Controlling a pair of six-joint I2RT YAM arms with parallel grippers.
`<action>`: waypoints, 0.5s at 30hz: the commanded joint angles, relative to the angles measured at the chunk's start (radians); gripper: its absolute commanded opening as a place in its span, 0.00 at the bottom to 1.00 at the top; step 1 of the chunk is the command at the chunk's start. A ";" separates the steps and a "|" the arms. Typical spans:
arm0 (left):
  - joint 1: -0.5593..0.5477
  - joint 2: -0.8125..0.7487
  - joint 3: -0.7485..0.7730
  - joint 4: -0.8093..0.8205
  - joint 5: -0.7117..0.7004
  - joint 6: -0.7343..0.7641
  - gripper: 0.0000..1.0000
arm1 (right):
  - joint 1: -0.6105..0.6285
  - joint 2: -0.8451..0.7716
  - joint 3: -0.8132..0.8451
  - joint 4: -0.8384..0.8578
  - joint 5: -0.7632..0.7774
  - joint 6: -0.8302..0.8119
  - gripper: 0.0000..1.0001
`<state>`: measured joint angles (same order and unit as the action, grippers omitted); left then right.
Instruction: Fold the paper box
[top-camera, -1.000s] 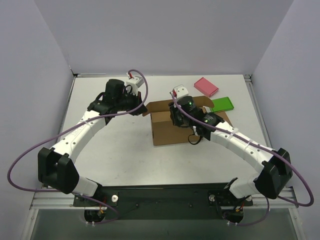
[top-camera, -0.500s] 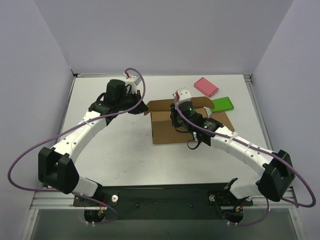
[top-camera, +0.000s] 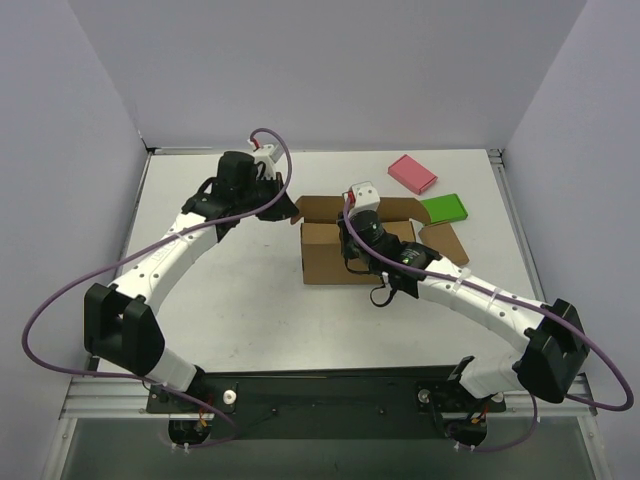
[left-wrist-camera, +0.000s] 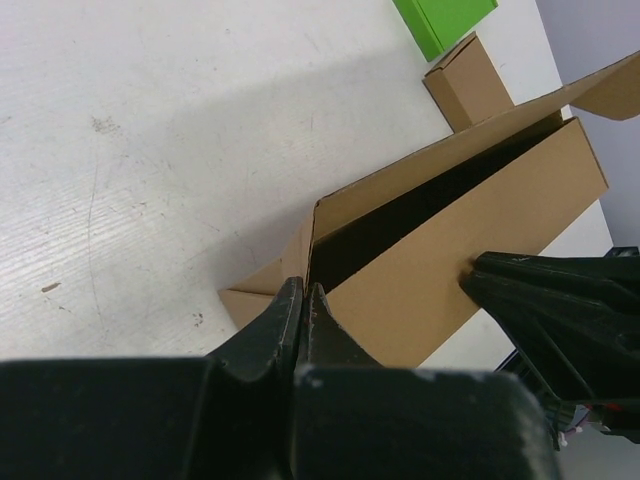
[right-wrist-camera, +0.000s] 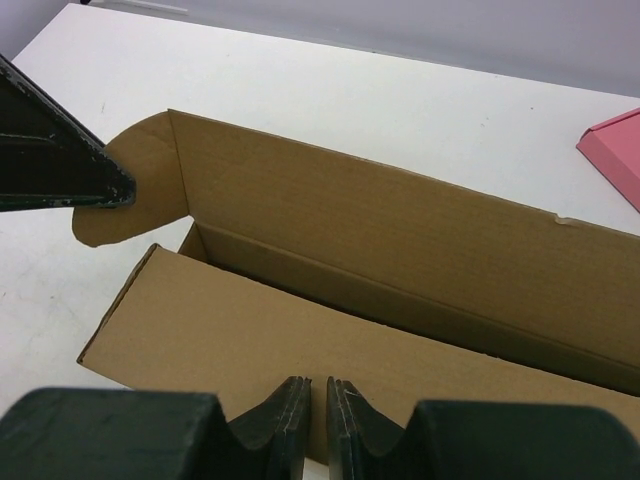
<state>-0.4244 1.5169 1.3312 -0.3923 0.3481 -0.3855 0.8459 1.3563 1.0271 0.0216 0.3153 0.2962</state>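
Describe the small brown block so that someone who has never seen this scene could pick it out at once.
On the white table, find the paper box, the big open cardboard shape near the middle. Just to its right, nearer the arms than the green block, lies the small brown block. Of the small blocks it alone is cardboard brown; the pink block lies farther back.

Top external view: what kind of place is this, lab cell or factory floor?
Most likely a lab test cell: a white table boxed in by plain walls, two arms bolted at its near edge, and props on it: the paper box, a pink block, a green block.
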 joint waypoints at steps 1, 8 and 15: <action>-0.013 -0.027 0.030 0.115 0.089 -0.073 0.00 | 0.010 0.046 -0.059 -0.175 -0.013 0.024 0.15; -0.065 -0.116 -0.168 0.315 -0.035 -0.211 0.00 | 0.013 0.076 -0.053 -0.173 -0.007 0.031 0.14; -0.096 -0.110 -0.166 0.300 -0.087 -0.205 0.00 | 0.019 0.099 -0.052 -0.167 0.005 0.035 0.13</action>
<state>-0.4850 1.4162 1.1378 -0.1509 0.2329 -0.5579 0.8539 1.3746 1.0245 0.0238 0.3405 0.3172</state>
